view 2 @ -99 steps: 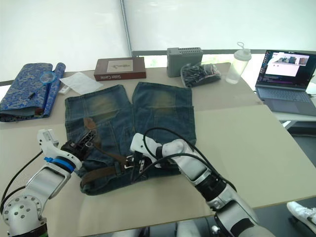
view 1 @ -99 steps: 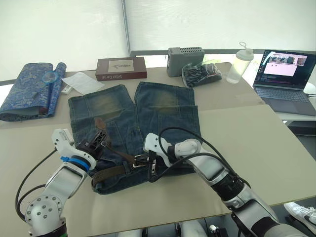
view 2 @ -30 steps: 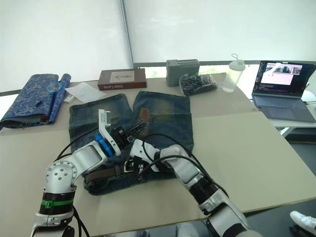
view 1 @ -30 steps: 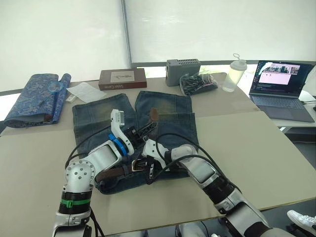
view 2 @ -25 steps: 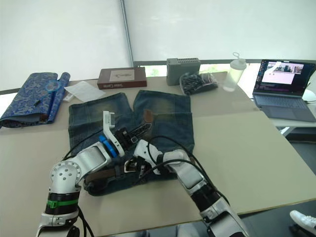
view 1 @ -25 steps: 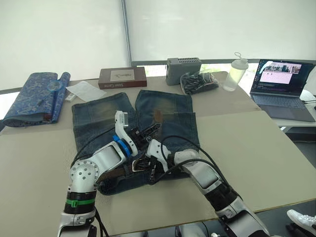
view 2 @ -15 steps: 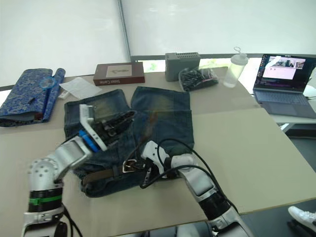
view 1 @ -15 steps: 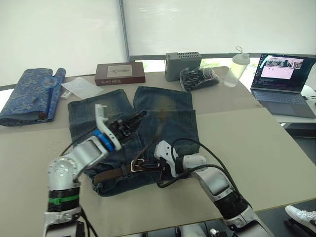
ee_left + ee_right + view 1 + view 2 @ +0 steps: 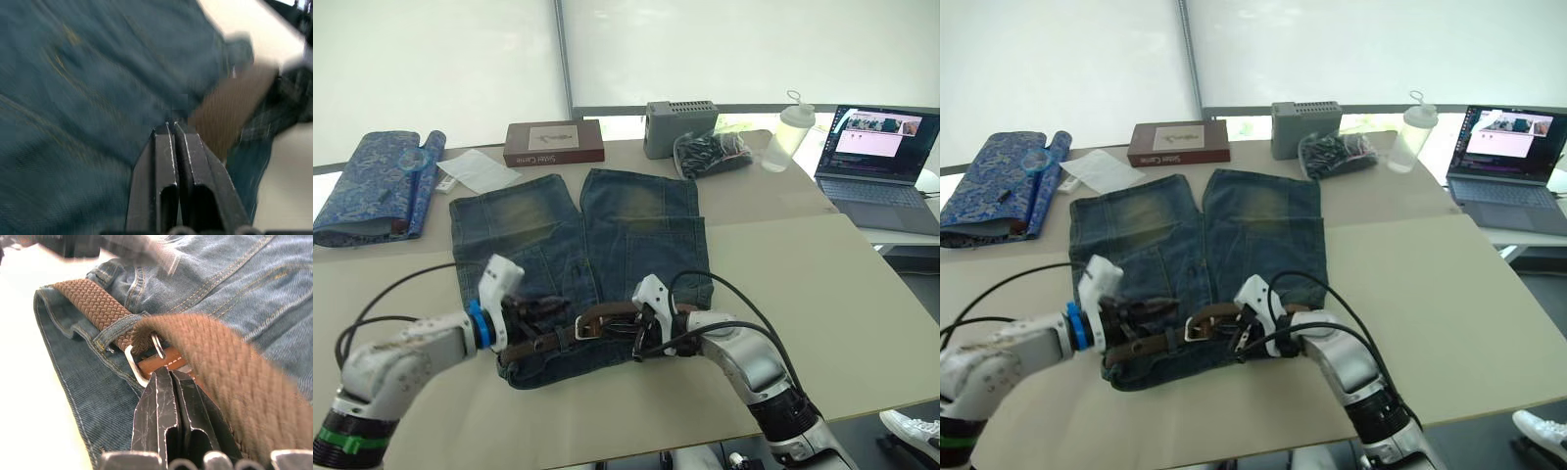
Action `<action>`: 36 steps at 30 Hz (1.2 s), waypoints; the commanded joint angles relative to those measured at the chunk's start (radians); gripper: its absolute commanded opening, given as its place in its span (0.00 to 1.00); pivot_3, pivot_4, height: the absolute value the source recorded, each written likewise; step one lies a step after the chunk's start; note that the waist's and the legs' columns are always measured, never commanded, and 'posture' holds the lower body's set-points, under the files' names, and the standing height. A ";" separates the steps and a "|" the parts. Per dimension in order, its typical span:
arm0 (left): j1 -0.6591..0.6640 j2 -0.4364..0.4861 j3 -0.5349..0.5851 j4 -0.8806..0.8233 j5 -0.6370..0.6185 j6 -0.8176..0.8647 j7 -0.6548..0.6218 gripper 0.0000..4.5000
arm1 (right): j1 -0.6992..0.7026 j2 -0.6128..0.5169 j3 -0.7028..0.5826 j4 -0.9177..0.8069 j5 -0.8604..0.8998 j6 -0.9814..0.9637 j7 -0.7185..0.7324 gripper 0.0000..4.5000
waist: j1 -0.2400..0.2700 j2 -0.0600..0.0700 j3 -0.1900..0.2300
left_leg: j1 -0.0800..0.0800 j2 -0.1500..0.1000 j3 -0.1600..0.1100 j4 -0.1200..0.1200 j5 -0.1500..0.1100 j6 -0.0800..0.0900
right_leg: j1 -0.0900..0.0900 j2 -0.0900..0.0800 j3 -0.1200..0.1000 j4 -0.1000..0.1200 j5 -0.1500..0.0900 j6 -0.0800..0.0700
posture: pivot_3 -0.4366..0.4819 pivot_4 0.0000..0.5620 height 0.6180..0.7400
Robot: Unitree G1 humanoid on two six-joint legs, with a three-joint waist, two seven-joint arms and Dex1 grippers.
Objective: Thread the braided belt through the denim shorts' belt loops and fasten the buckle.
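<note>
Denim shorts (image 9: 578, 257): flat on my table (image 9: 822, 294), waistband nearest me
Braided belt (image 9: 95, 303): along the waistband, under a belt loop (image 9: 117, 326)
Buckle (image 9: 142, 363): mid-waistband
Right gripper (image 9: 168, 377): pressed together at the buckle
Left gripper (image 9: 174, 128): pressed together over the denim

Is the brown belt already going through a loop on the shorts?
Yes, the braided belt passes under a denim belt loop on the shorts, just beside the silver buckle.
</note>
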 commanded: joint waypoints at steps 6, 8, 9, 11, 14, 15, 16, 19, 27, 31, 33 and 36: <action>-0.007 -0.083 -0.132 -0.019 0.241 -0.077 -0.041 0.00 | 0.030 -0.045 -0.038 -0.085 0.067 0.082 -0.032 0.28 | 0.004 0.000 0.000 | -0.011 -0.001 0.000 0.001 0.000 0.000 | -0.011 -0.001 0.000 0.001 0.001 0.001 | 0.48 0.27 1.00; -0.010 -0.090 -0.161 -0.008 0.283 -0.064 -0.044 0.00 | 0.034 -0.048 -0.038 -0.089 0.070 0.088 -0.047 0.28 | 0.006 0.000 0.000 | -0.011 -0.001 0.000 0.001 0.000 0.001 | -0.010 -0.001 0.000 0.000 0.001 0.001 | 0.48 0.27 1.00; -0.005 -0.082 -0.193 0.004 0.335 -0.089 -0.057 0.00 | 0.036 -0.045 -0.043 -0.089 0.073 0.092 -0.058 0.28 | 0.008 0.000 0.000 | -0.011 -0.001 0.000 0.001 0.000 0.001 | -0.010 -0.001 0.000 0.000 0.001 0.001 | 0.48 0.27 1.00; 0.006 -0.077 -0.234 0.022 0.410 -0.138 -0.082 0.00 | 0.039 -0.045 -0.049 -0.091 0.080 0.098 -0.072 0.28 | 0.011 0.000 0.000 | -0.009 -0.001 0.001 0.001 0.000 0.002 | -0.007 -0.001 0.000 0.000 0.002 0.002 | 0.48 0.27 1.00; 0.011 -0.121 -0.221 0.036 0.421 -0.168 -0.098 0.00 | 0.043 -0.058 -0.043 -0.094 0.068 0.101 -0.099 0.28 | 0.017 0.000 0.000 | -0.005 -0.001 0.001 0.001 0.000 0.002 | -0.003 -0.002 0.000 -0.001 0.002 0.002 | 0.48 0.27 1.00; 0.005 -0.144 -0.190 0.039 0.396 -0.163 -0.096 0.00 | 0.045 -0.065 -0.037 -0.097 0.067 0.096 -0.098 0.28 | 0.019 0.001 0.000 | -0.003 -0.001 0.001 0.001 0.000 0.002 | -0.001 -0.002 0.000 -0.001 0.002 0.002 | 0.48 0.27 1.00; -0.001 -0.166 -0.151 0.037 0.361 -0.150 -0.095 0.00 | 0.048 -0.071 -0.032 -0.102 0.067 0.093 -0.097 0.28 | 0.021 0.001 0.000 | -0.001 -0.001 0.001 0.001 0.000 0.002 | 0.001 -0.002 -0.001 -0.001 0.002 0.002 | 0.48 0.27 1.00; -0.016 -0.174 -0.081 0.029 0.318 -0.130 -0.126 0.00 | 0.056 -0.082 -0.045 -0.122 0.087 0.099 -0.100 0.28 | 0.021 0.000 0.001 | 0.000 -0.001 0.000 0.002 0.000 0.003 | 0.004 -0.002 -0.004 -0.002 0.001 0.004 | 0.48 0.27 1.00; -0.054 -0.173 0.146 -0.008 0.126 -0.018 -0.134 0.00 | 0.074 -0.033 -0.182 -0.142 0.219 0.278 -0.195 0.28 | 0.017 -0.002 0.002 | -0.003 -0.001 0.000 0.002 0.000 0.003 | 0.000 0.000 -0.007 0.000 0.002 0.003 | 0.48 0.27 1.00; -0.048 -0.108 0.155 -0.069 0.127 0.003 -0.176 0.06 | 0.069 0.020 -0.283 -0.159 0.311 0.350 -0.246 0.46 | 0.015 -0.002 0.002 | -0.004 -0.001 0.000 0.002 0.000 0.003 | -0.001 0.001 -0.006 -0.001 0.002 0.003 | 0.48 0.27 1.00; -0.054 -0.087 0.132 -0.102 0.155 -0.013 -0.185 0.18 | 0.070 0.030 -0.308 -0.177 0.329 0.380 -0.282 0.61 | 0.016 -0.002 0.002 | -0.004 -0.002 0.000 0.002 0.000 0.003 | -0.001 0.001 -0.006 -0.001 0.002 0.003 | 0.48 0.27 1.00; -0.092 -0.045 0.009 -0.168 0.313 -0.108 -0.197 0.51 | 0.070 0.060 -0.385 -0.208 0.400 0.455 -0.341 0.84 | 0.018 -0.001 0.002 | -0.005 -0.002 0.000 0.002 0.000 0.003 | -0.002 0.001 -0.006 -0.001 0.002 0.003 | 0.48 0.27 1.00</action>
